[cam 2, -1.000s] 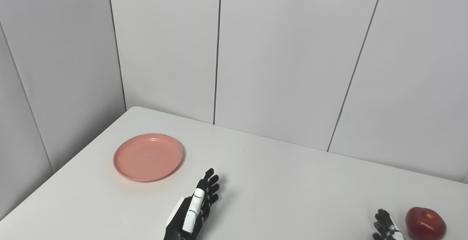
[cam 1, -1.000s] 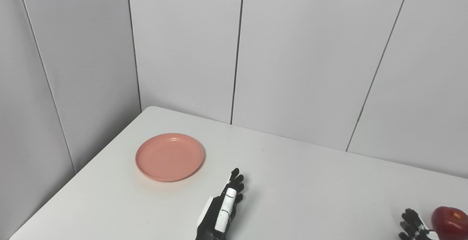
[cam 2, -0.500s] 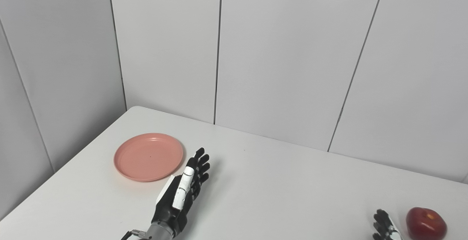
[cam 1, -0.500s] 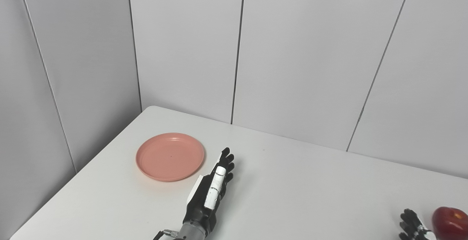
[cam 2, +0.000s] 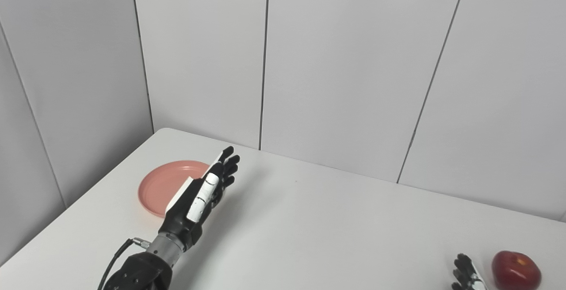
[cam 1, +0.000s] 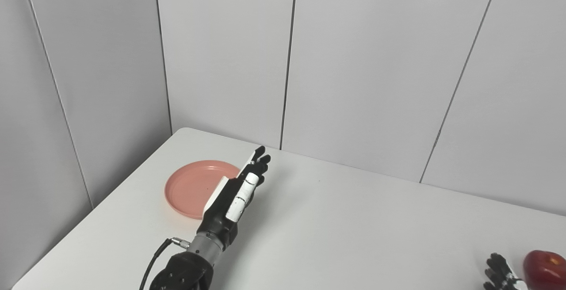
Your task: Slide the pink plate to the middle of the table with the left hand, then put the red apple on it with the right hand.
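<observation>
The pink plate (cam 1: 190,188) lay flat, partly hidden behind the left hand (cam 1: 234,195). The red apple (cam 2: 516,270) sat just beside the right hand (cam 2: 466,274).

One pink plate (cam 1: 190,188), one red apple (cam 2: 516,270), two hands.

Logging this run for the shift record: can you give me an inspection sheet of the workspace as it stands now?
Surface: white table, smooth, no spills seen.
Job's things: round pink plastic plate near the table's far left corner, bare; glossy red apple at the near right.
Clutter: nothing seen.
Hands: black-and-white left hand open, fingers straight, over the plate's right edge; contact unclear. Right hand beside the apple, mostly cut off.
Cables: black cable at the left wrist.
Surroundings: grey panelled walls.
</observation>
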{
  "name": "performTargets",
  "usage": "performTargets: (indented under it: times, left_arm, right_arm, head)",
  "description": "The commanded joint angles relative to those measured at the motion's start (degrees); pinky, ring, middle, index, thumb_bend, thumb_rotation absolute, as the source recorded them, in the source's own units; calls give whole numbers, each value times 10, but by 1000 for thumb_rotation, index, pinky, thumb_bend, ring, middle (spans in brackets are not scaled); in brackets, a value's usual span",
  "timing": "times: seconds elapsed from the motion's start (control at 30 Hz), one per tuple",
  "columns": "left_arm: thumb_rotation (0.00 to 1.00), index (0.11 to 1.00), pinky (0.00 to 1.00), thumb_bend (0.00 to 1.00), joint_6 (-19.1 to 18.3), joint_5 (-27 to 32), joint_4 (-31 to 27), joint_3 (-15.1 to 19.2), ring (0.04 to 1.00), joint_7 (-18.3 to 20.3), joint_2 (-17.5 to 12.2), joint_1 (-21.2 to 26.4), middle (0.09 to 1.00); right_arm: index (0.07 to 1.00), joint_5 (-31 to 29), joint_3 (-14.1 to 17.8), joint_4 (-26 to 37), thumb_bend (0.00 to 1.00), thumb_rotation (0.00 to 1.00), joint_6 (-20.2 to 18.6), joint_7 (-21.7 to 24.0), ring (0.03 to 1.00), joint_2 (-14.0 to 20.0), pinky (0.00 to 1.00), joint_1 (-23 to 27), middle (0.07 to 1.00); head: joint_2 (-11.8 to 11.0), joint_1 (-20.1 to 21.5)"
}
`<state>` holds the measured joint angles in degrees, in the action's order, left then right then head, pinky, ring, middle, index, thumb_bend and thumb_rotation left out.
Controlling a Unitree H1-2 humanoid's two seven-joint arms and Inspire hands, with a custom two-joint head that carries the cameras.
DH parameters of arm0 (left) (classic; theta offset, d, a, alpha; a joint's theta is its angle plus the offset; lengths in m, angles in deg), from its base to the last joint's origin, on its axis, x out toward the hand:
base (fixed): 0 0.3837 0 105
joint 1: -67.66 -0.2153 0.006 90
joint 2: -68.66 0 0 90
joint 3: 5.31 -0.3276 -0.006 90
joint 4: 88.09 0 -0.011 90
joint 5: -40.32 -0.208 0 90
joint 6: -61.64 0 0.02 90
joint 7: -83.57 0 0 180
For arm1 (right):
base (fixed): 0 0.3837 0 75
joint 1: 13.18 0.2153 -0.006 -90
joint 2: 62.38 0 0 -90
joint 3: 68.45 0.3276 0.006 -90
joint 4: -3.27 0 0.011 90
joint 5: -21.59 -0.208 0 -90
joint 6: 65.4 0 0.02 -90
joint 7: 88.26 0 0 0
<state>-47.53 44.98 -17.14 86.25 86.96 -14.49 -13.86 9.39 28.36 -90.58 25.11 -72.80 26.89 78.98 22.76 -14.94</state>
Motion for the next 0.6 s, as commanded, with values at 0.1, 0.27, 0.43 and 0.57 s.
performTargets:
  times: [0.1,0.27,0.43,0.57]
  left_arm:
    - [1000,1000,1000,794,2,7,8,34,1000,-1,-28,60,997]
    - [1000,1000,1000,855,18,25,49,71,994,3,-48,88,989]
    - [1000,1000,1000,850,39,29,82,96,996,-4,-62,112,982]
    - [1000,997,1000,870,58,32,112,115,982,-7,-70,128,970]
  right_arm:
    - [959,0,-8,-13,821,1000,12,0,1000,-10,1000,-17,972]
    - [962,0,-9,-9,820,1000,9,-1,998,-11,1000,-19,971]
    - [961,3,-10,-2,818,1000,6,-4,997,-11,1000,-21,969]
    - [963,2,-11,-2,816,1000,5,-6,999,-9,1000,-22,971]
  head:
    - [-1,2]
    - [-1,3]
    - [1,4]
    - [2,4]
